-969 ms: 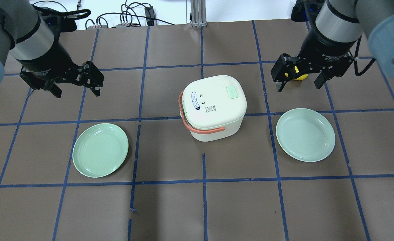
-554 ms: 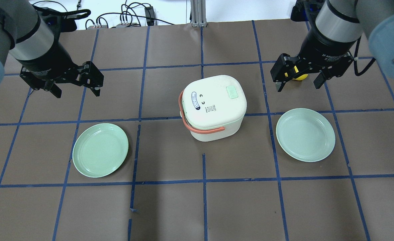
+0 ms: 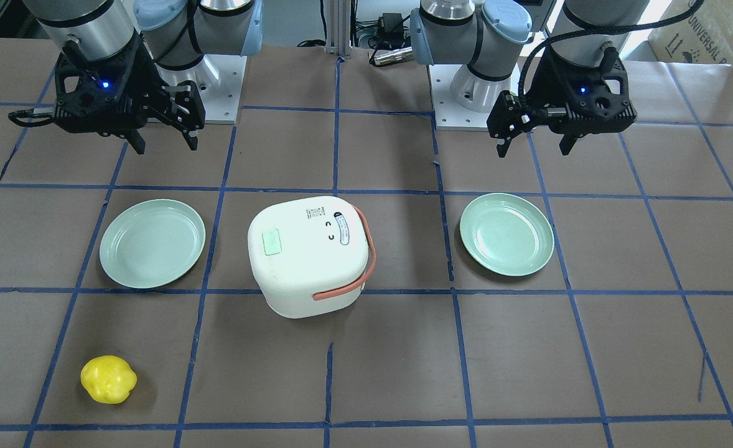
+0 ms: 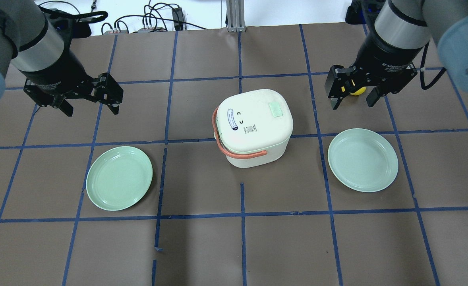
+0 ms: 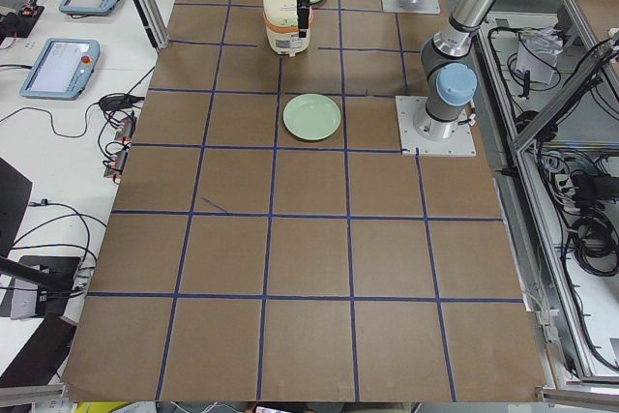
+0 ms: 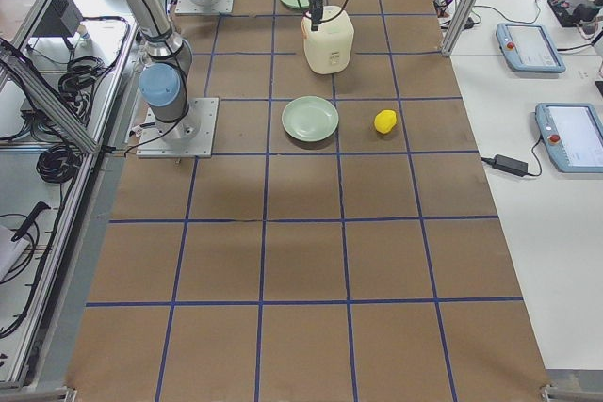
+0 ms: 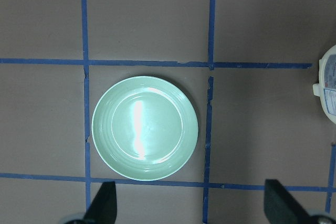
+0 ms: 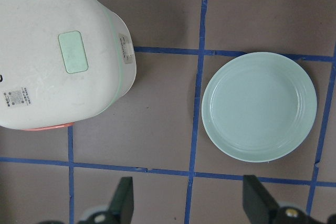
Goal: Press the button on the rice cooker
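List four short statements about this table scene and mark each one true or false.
1. The rice cooker has its lid shut. True.
2. The yellow object sits on a plate. False: the yellow object lies on the table; the left plate and right plate are empty.
3. The right end effector is open and holds nothing. True.
4. The left end effector is pressing the cooker's button. False: the left end effector hovers open off to the side, apart from the cooker; the green button is untouched.
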`<act>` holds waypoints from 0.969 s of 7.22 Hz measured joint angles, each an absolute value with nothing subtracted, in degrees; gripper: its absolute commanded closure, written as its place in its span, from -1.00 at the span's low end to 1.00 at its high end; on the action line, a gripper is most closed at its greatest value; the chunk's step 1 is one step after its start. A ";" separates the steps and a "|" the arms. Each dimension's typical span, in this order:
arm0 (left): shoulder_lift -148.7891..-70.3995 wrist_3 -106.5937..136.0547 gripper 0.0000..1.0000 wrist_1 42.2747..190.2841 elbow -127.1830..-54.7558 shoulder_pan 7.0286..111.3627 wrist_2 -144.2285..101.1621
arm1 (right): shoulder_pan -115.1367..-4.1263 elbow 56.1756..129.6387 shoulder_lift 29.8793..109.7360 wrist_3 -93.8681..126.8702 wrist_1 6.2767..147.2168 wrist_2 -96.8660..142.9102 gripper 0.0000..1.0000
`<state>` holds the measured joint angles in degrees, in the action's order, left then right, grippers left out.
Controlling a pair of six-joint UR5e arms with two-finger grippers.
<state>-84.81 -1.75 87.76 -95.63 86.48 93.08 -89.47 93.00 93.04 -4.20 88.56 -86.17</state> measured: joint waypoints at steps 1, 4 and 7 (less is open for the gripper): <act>-84.81 -1.76 -1.00 87.74 -95.62 86.49 93.08 | -89.47 92.99 93.09 -3.44 88.10 -86.10 -0.34; -84.81 -1.76 -1.00 87.74 -95.62 86.49 93.08 | -89.47 92.91 93.15 -1.63 87.24 -85.99 0.86; -84.81 -1.76 -1.00 87.72 -95.65 86.48 93.08 | -89.49 93.03 93.03 -1.40 87.36 -85.72 0.87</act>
